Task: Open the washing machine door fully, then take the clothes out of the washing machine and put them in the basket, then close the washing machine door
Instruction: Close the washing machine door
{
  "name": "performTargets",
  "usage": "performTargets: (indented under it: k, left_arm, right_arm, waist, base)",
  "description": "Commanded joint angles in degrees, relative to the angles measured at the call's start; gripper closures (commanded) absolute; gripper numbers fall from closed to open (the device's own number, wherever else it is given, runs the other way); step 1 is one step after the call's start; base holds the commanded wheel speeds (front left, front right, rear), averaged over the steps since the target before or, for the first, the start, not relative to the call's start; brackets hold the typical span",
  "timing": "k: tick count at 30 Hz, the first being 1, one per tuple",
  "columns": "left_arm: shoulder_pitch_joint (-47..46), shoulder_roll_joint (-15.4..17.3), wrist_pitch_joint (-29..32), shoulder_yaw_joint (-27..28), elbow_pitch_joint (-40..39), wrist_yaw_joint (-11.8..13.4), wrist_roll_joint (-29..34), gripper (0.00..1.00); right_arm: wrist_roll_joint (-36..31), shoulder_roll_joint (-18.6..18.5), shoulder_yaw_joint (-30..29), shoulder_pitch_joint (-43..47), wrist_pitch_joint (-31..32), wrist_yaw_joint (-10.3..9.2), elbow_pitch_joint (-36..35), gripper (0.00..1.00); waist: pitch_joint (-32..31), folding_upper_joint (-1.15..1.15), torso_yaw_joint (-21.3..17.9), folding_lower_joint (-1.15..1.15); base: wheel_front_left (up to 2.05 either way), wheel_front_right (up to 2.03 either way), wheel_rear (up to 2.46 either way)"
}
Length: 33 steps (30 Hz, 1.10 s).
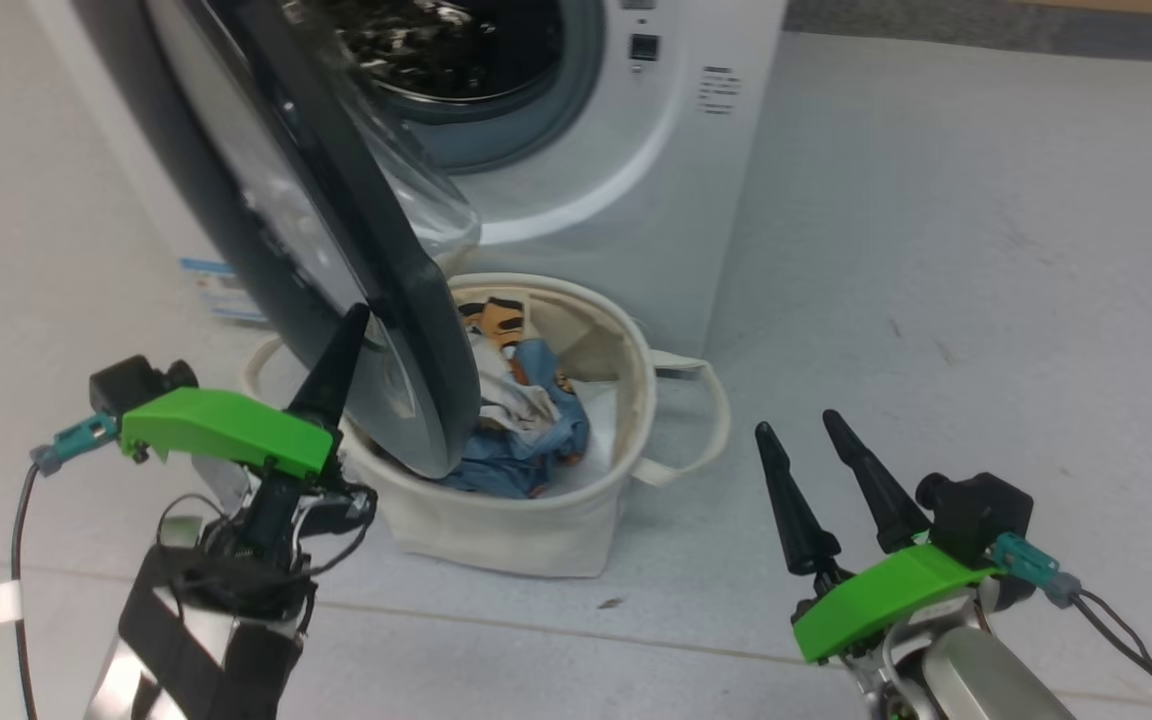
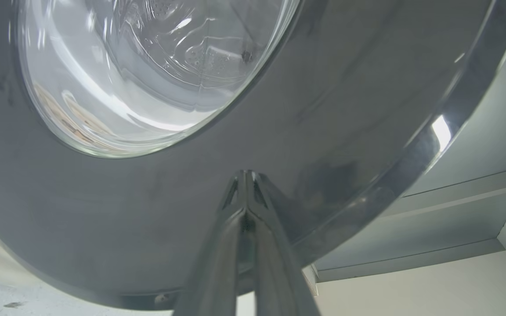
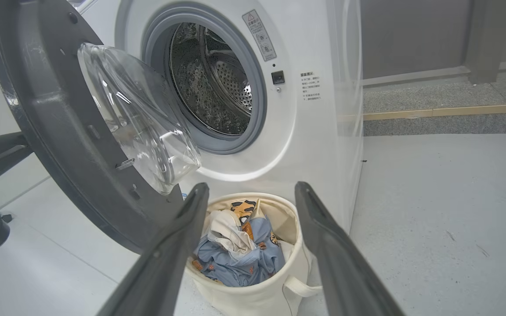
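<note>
Left gripper: fingers pressed together, gripping nothing, tips touching outer rim of washing machine door; door swung partway open. Right gripper: fingers apart, empty, right of basket holding clothes.

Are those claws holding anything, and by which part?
Nothing. The left gripper, shut, just touches the washing machine door on its black rim; the right gripper is open and empty.
</note>
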Motion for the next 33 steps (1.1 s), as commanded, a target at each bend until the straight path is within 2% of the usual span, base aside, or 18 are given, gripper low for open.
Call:
performTargets:
  k: [1, 9, 19, 20, 21, 27, 33]
  left_arm:
    - [-3.74, 0.55, -0.56, 1.84, -1.29, -0.41, -0.49, 1.0]
    - [-5.03, 0.46, -2.22, 0.76, 1.21, -1.63, -0.76, 1.0]
    - [-2.26, 2.03, -3.78, -0.46, -0.03, -1.96, 2.29, 1.0]
    - [-1.95, 2.28, -4.11, -0.54, -0.3, -1.92, 2.76, 0.1]
    - [-1.62, 2.57, -4.28, -0.86, -0.59, -1.99, 3.35, 0.0]
    - [0.41, 4.98, -5.04, -0.93, -2.73, -1.88, 5.46, 0.0]
    - [4.33, 10.79, -8.73, -3.66, -7.47, -3.29, 13.49, 0.0]
  right_arm:
    - [0.37, 0.69, 1.01, -1.29, -0.88, 0.42, -1.23, 0.0]
    - [0.75, 0.96, 0.83, -1.41, -1.43, 0.42, -0.4, 0.0]
    - [0.83, 0.97, 0.68, -1.02, -1.68, 0.42, -0.6, 0.0]
    - [0.82, 0.94, 0.63, -0.95, -1.69, 0.42, -0.63, 0.0]
    - [0.8, 0.91, 0.6, -0.89, -1.7, 0.42, -0.66, 0.0]
    - [0.57, 0.64, 0.85, -0.91, -1.74, 0.42, -1.1, 0.0]
    - [0.37, 0.13, 0.27, -0.58, -1.76, 0.42, -1.38, 0.0]
  waist:
    - [-0.06, 0.0, -2.54, 0.0]
    - [-0.22, 0.0, -4.63, 0.0]
    - [-0.91, 0.0, -1.85, 0.0]
    - [-1.03, 0.0, -1.45, 0.0]
    - [-1.19, 0.0, -1.08, 0.0]
    - [-1.86, 0.0, 0.28, 0.0]
    - [-2.47, 0.0, 0.94, 0.0]
  base:
    - [0.0, 0.0, 0.0]
    - [0.0, 0.0, 0.0]
    - [0.0, 0.0, 0.0]
    - [0.0, 0.0, 0.0]
    - [0.0, 0.0, 0.0]
    - [0.0, 0.0, 0.0]
    - [0.0, 0.0, 0.0]
